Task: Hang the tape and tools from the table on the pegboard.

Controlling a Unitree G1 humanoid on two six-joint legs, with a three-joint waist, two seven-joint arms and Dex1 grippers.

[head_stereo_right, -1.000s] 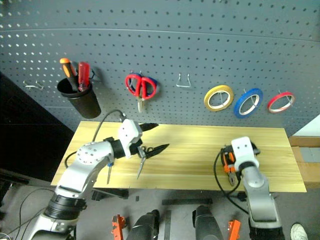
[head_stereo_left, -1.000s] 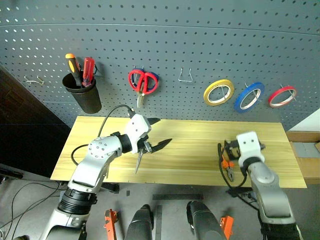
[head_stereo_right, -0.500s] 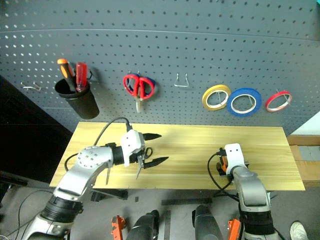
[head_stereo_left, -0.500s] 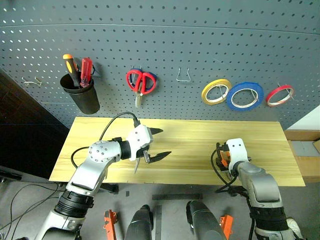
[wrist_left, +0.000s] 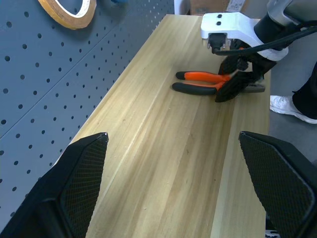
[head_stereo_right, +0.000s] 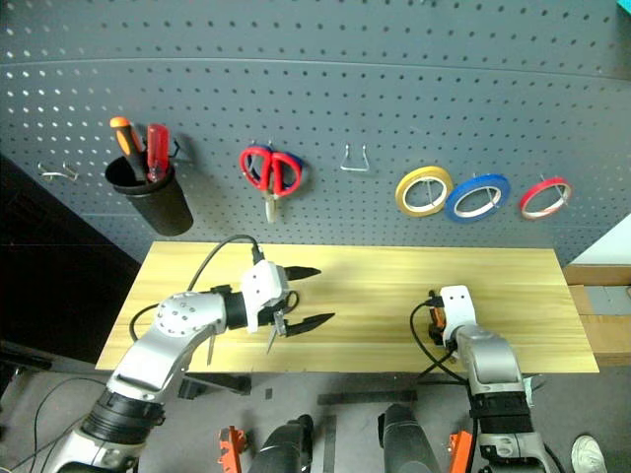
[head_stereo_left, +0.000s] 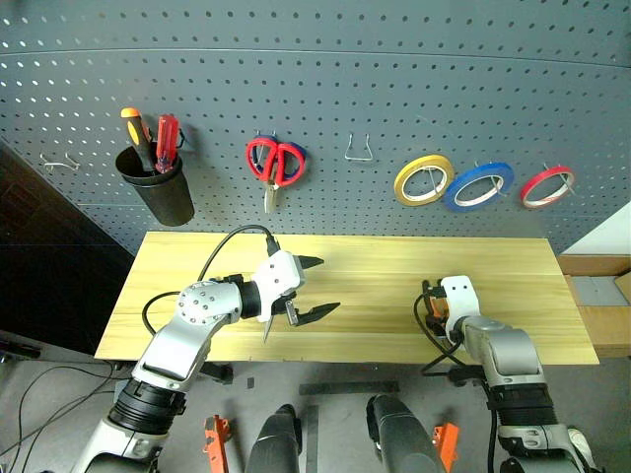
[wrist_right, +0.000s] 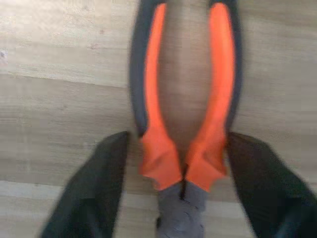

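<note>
Step in hand: pickup of pliers (wrist_right: 185, 114), lying flat on bench (head_stereo_left: 394, 266) below the blue tape (head_stereo_left: 478, 187) already hung on pegboard (head_stereo_left: 394, 89). Right tool (wrist_right: 183, 198) half-closed astride pliers' neck, not yet clamped; left tool (head_stereo_left: 311, 289) wide, empty. Next, by judgement: firm closure, then lift toward a free hook.

Even, bright light on my table (head_stereo_left: 394, 266); soft shadows. The pegboard (head_stereo_left: 394, 89) bows at the frame's upper edge. My right wrist view blurs the pliers (wrist_right: 185, 109).
</note>
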